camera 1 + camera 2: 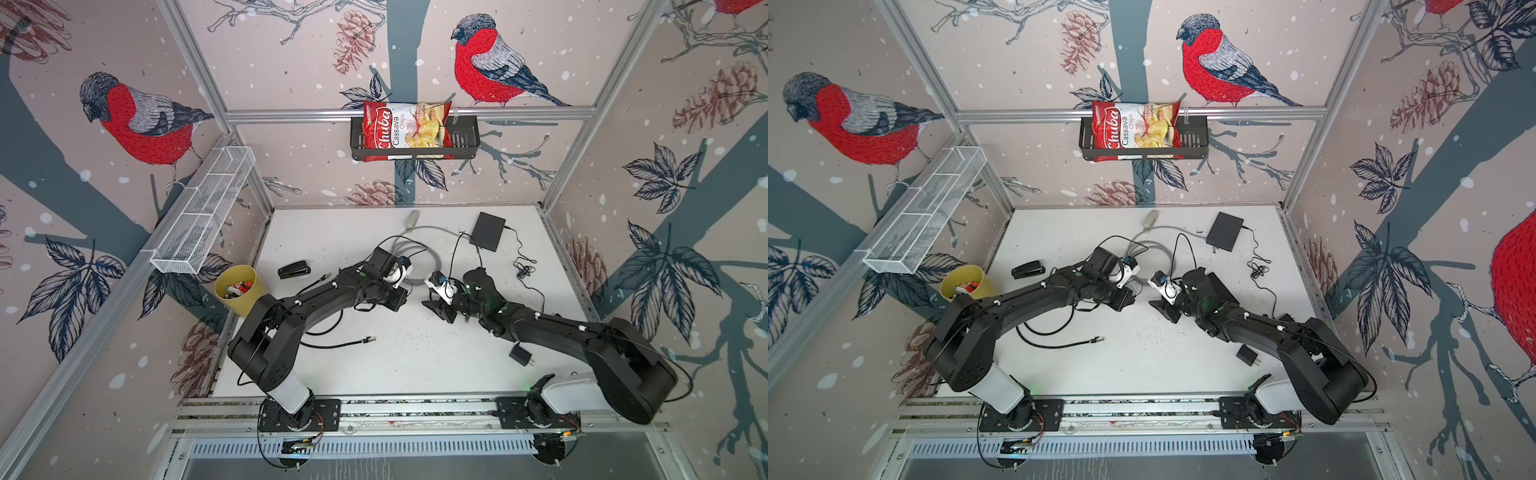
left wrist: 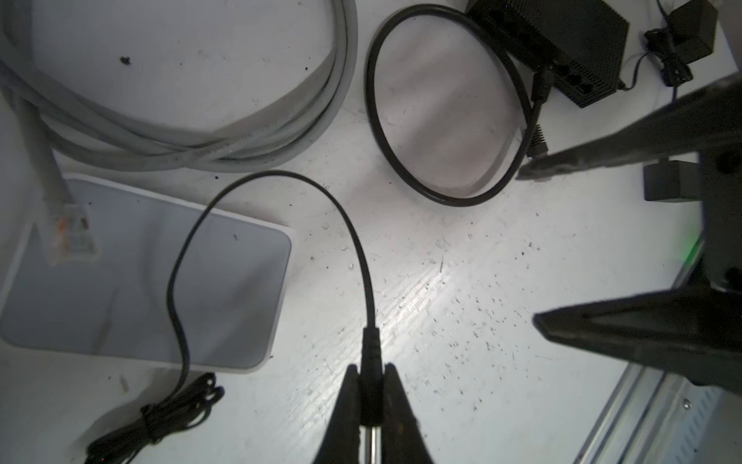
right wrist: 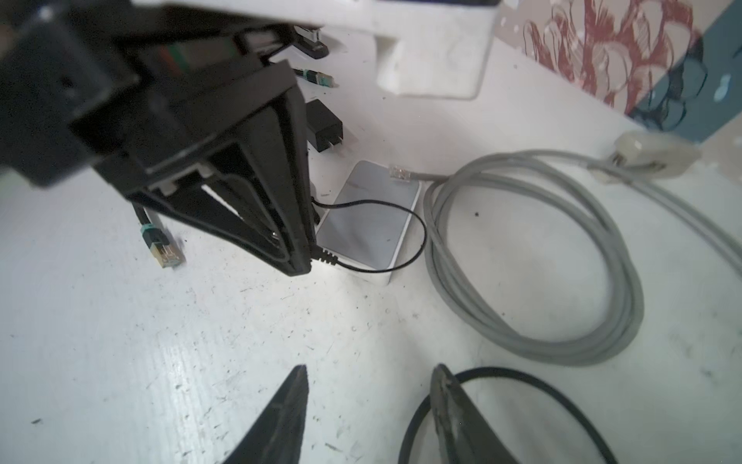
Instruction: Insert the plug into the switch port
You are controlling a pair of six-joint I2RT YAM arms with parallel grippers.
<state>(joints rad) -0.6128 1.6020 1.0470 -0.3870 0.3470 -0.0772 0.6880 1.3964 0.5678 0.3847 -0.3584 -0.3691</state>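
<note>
left wrist view shows the left gripper (image 2: 370,371) clamped on the plug (image 2: 370,345), a small black barrel plug held above the table (image 2: 461,281). its ribbed collar sticks out past the fingertips, and its metal tip points back between the fingers toward the wrist. its thin cord (image 2: 176,257) arches away and over the white box (image 2: 225,289), which lies flat just beside it and is probably the switch. a black box (image 2: 582,36) with a row of ports sits further off, near a coil of grey cable (image 2: 281,132).

in the right wrist view the right gripper (image 3: 370,373) has its fingers spread apart with nothing between them, and it faces the left one across a bare patch of table.

the step in hand looks like carrying and readying the plug, and nothing is inserted yet. no port on the white box can be made out. because the metal tip faces away from the box, the next move likely calls for turning the plug or passing it to the empty gripper. after that, the tip needs lining up with the port and a straight push, with the cord kept slack.
</note>
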